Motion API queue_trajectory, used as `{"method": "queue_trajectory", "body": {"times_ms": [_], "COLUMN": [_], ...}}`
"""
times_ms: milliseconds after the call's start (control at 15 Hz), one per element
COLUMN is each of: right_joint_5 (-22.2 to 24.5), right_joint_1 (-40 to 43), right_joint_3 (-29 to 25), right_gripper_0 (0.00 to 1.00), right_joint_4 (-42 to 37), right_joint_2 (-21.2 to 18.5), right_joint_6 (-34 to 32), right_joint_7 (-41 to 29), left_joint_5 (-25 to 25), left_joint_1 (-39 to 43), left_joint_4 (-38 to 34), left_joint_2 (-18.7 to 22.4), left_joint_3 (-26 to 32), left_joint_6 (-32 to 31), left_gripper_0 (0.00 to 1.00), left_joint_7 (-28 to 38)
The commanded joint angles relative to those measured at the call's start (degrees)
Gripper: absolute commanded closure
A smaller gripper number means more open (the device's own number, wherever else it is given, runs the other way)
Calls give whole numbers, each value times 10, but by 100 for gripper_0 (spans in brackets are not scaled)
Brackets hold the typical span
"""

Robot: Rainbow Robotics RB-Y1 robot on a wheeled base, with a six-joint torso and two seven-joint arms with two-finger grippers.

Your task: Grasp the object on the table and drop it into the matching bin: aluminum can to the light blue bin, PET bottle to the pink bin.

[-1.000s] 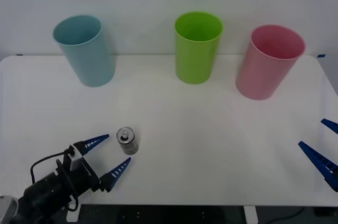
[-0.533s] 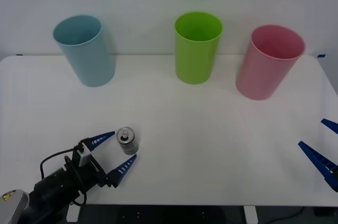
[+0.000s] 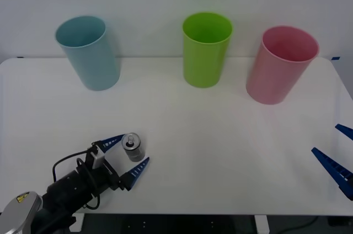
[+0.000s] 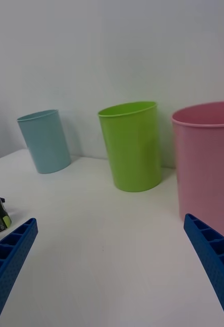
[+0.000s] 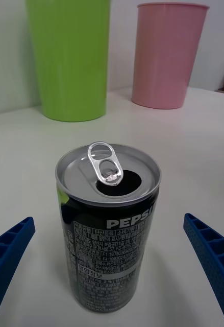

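Aluminum can (image 3: 133,147), small and short with a dark grey body and a silver top, stands upright on the white table (image 3: 220,151) at about seven o'clock from the table's middle, near the front edge. Its pull tab is lifted and the mouth is open; the word PEPSI is printed on its side, as the left wrist view shows.

The left gripper (image 3: 131,154) sits low at the table's front left with its blue ribbed fingers spread wide. The can stands between the two fingertips, one at its ten o'clock side and the other at its five o'clock side, with a gap on each side and no contact visible.

Three tall cup-shaped bins stand in a row along the far side of the table. The light blue bin (image 3: 88,52) is at eleven o'clock from the can, the lime green bin (image 3: 206,49) at one o'clock, and the pink bin (image 3: 280,64) at two o'clock, well apart from the can.

The right gripper (image 3: 336,154) waits at the table's right edge, at three o'clock from the can, fingers parted and holding nothing.
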Motion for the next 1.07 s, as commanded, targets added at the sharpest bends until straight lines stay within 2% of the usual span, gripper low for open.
{"method": "queue_trajectory", "body": {"times_ms": [67, 267, 333, 400, 467, 600, 1067], "right_joint_5": [0, 0, 0, 0, 0, 0, 0], "right_joint_1": [0, 0, 0, 0, 0, 0, 0], "right_joint_3": [0, 0, 0, 0, 0, 0, 0], "right_gripper_0": [0, 0, 0, 0, 0, 0, 0], "right_joint_4": [0, 0, 0, 0, 0, 0, 0], "right_joint_2": [0, 0, 0, 0, 0, 0, 0], "right_joint_6": [0, 0, 0, 0, 0, 0, 0], "right_joint_7": [0, 0, 0, 0, 0, 0, 0], "left_joint_5": [0, 0, 1, 1, 1, 4, 10], "left_joint_1": [-7, -7, -7, -7, -8, -8, -10], "left_joint_4": [8, 8, 8, 8, 8, 8, 8], "left_joint_2": [0, 0, 1, 0, 0, 0, 0], "left_joint_3": [-2, -5, -5, -5, -6, -10, -22], "left_joint_6": [1, 3, 2, 2, 3, 8, 18], "left_gripper_0": [0, 0, 10, 33, 83, 99, 100], "left_joint_7": [-4, -4, -4, -4, -4, -4, 0]}}
